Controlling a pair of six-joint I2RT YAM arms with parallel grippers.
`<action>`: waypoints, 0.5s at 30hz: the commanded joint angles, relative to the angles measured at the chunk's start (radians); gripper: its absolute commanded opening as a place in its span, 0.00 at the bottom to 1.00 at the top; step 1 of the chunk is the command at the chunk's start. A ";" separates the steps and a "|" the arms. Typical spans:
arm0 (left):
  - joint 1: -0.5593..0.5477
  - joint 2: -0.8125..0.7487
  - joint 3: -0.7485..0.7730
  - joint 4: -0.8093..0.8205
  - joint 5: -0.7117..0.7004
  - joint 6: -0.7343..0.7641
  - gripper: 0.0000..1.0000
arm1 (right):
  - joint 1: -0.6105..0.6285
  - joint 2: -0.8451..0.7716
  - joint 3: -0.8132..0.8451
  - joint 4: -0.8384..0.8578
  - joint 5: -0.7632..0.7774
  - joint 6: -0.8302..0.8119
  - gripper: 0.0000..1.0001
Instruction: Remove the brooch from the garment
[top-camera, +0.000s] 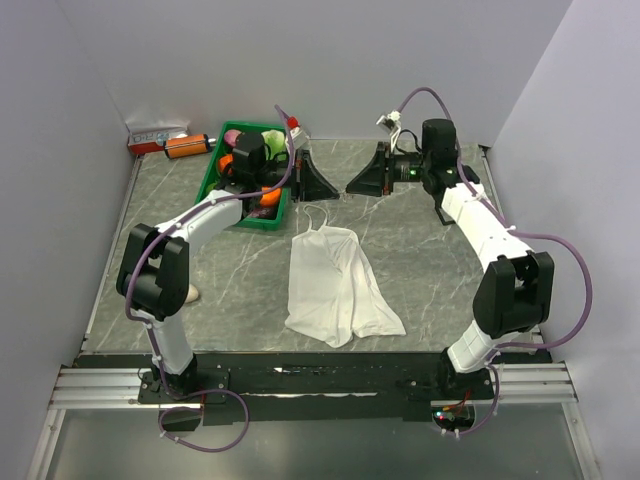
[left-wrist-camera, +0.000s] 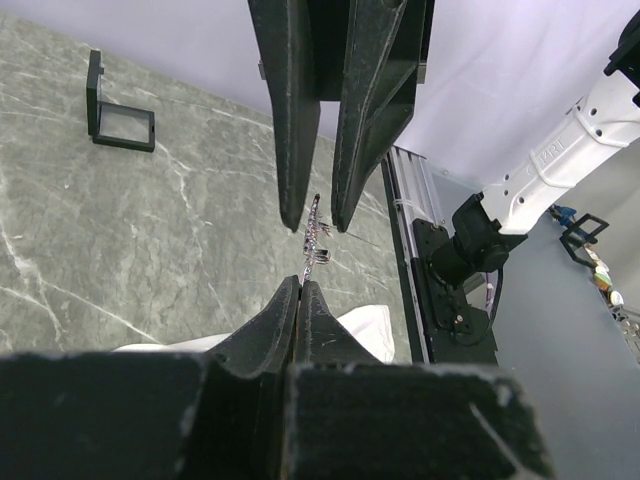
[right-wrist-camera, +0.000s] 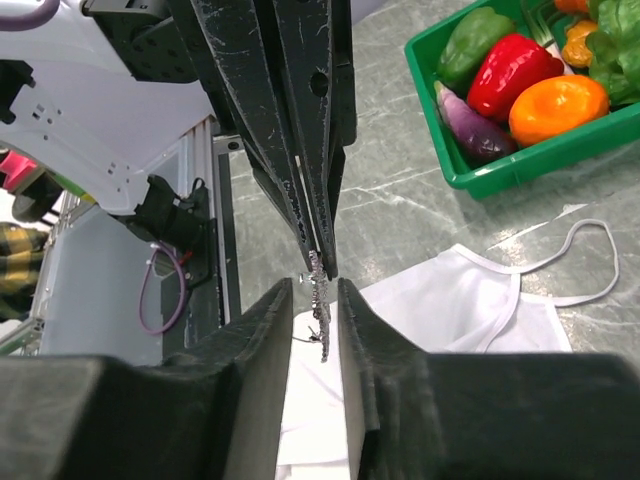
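The brooch (left-wrist-camera: 314, 238), a thin sparkly strip with a pin, hangs in the air above the table. My left gripper (left-wrist-camera: 302, 282) is shut on one end of it. My right gripper (right-wrist-camera: 315, 284) faces the left one, its fingers (left-wrist-camera: 292, 150) standing open on either side of the brooch (right-wrist-camera: 320, 300) with a small gap on each side. The two grippers meet tip to tip at the back middle of the table, the left (top-camera: 318, 182) and the right (top-camera: 362, 180). The white garment (top-camera: 335, 285) lies flat below, apart from the brooch.
A green basket (top-camera: 212, 183) of toy vegetables stands at the back left, right behind the left arm. An orange object (top-camera: 185, 146) lies against the back wall. A small black open case (left-wrist-camera: 120, 120) rests on the table. A small white lump (top-camera: 192, 293) sits by the left arm.
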 joint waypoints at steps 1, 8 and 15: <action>0.001 0.000 0.036 0.020 0.028 0.014 0.01 | 0.018 0.014 0.050 0.018 -0.023 -0.028 0.27; 0.002 -0.002 0.047 -0.015 0.008 0.039 0.01 | 0.041 0.012 0.065 -0.028 -0.009 -0.092 0.04; 0.030 -0.008 0.081 -0.176 -0.108 0.158 0.26 | -0.007 -0.009 0.063 0.006 0.043 -0.036 0.00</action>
